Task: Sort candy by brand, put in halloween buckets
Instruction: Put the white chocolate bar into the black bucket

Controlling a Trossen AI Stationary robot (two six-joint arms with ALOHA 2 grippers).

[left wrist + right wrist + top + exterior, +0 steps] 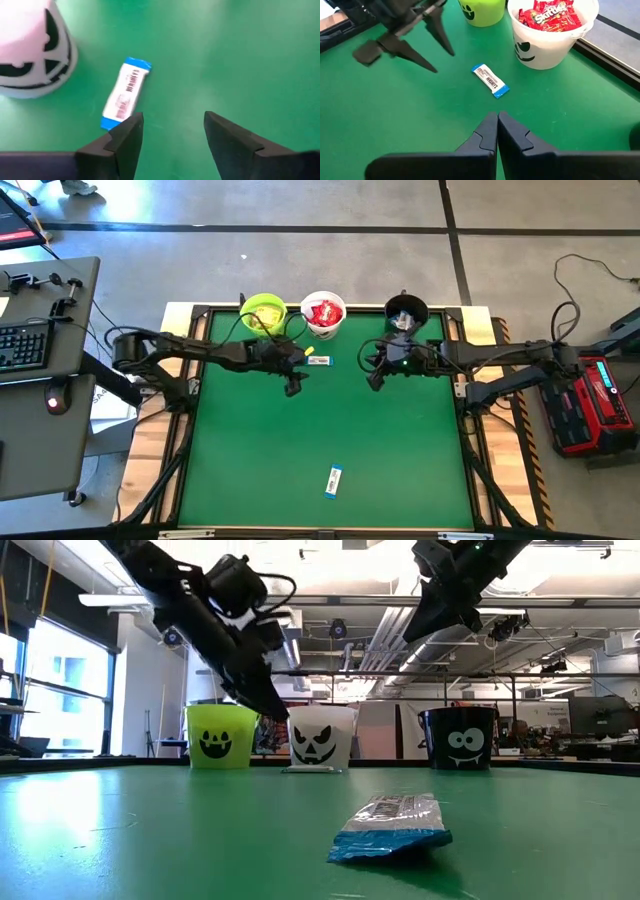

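High view shows both arms reaching in over the far part of the green surface point(330, 420), near the three buckets lined along its far edge. The left gripper point(292, 385) hangs just above the mat with its fingers point(127, 142) half open and holding nothing; a blue-and-white bar point(125, 94) lies flat just beyond them, close to the white bucket point(323, 315), and not touching the fingers as far as the left wrist view shows. The right gripper point(497, 130) has its fingers pressed together, empty, raised above the surface in front of the black bucket point(405, 313). The white bucket holds red packets point(550, 14). The lime green bucket point(264, 313) stands to the left of the white one, with yellow contents in it. A second blue-and-white bar point(334, 480) lies alone near the front of the surface, well apart from both arms.
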